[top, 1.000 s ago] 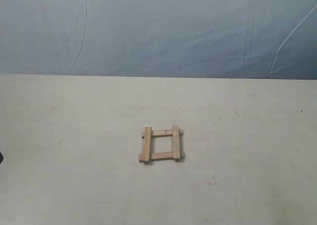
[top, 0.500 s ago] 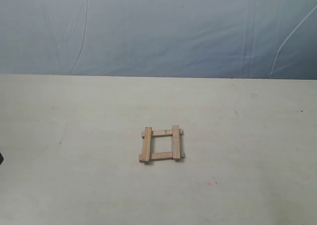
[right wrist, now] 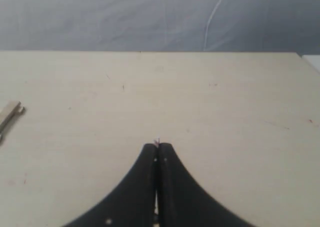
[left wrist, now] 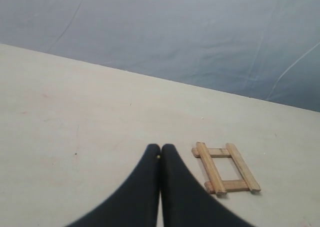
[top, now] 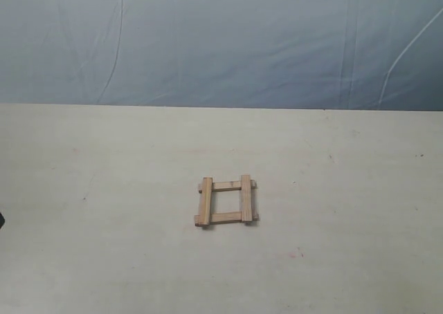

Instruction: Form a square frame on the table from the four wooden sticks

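Four light-brown wooden sticks lie as a small square frame [top: 225, 201] near the middle of the pale table [top: 104, 245]: two long side slats rest across two shorter cross slats, corners overlapping. The left wrist view shows the same square frame [left wrist: 225, 167] a short way beside my left gripper [left wrist: 160, 148], whose black fingers are pressed together and hold nothing. My right gripper [right wrist: 158, 146] is also shut and empty; only the ends of sticks [right wrist: 9, 115] show at that view's edge. Neither gripper appears in the exterior view.
A wrinkled blue-grey cloth backdrop [top: 221, 44] rises behind the table's far edge. A small dark object [top: 1, 220] peeks in at the exterior view's left border. Faint specks and a reddish mark [top: 296, 253] dot the table.
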Action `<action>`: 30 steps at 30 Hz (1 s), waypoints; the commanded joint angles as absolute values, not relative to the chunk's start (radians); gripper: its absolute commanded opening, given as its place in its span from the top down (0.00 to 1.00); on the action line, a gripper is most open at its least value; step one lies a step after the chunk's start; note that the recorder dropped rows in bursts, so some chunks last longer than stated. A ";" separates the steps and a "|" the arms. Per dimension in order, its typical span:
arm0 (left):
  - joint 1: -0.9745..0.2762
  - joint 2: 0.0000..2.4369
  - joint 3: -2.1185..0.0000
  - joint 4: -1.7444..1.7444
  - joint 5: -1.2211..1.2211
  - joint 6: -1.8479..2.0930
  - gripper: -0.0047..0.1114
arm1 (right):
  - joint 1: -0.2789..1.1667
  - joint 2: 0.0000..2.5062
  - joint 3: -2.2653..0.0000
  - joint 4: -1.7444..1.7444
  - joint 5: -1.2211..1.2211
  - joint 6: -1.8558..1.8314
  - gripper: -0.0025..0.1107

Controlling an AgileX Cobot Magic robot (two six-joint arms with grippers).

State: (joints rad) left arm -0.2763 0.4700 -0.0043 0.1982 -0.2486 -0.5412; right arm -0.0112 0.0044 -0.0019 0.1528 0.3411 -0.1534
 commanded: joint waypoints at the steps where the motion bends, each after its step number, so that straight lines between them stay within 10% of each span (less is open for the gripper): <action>1: -0.271 0.465 0.000 0.203 -0.294 -0.540 0.96 | 0.003 0.000 0.000 0.112 0.376 -0.123 0.99; 30: -0.061 0.011 0.000 -0.123 0.189 0.085 0.96 | 0.001 0.000 0.000 0.100 0.378 -0.051 0.99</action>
State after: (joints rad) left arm -0.0882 0.0180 -0.0043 -0.1304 0.0945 0.0828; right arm 0.0000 0.0038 -0.0018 0.1105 0.3828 -0.0530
